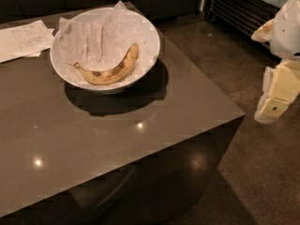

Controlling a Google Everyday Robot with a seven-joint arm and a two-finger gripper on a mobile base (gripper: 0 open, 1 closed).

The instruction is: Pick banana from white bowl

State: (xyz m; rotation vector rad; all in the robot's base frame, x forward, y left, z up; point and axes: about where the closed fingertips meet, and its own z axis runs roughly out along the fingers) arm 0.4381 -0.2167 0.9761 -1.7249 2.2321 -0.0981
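The banana [110,69] lies in the white bowl [63,71] on its crumpled paper lining [101,36], stem to the left. The bowl stands far left on the counter [117,144], beside written paper sheets [23,39]. The pincer [275,100] hangs right of the counter, well apart; it is fully open.

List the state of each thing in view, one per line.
banana: lying in the white bowl on its paper lining.
white bowl: upright on the table.
paper sheets: flat on the table, beside the bowl.
gripper: right of the table, over the floor, far from the banana.
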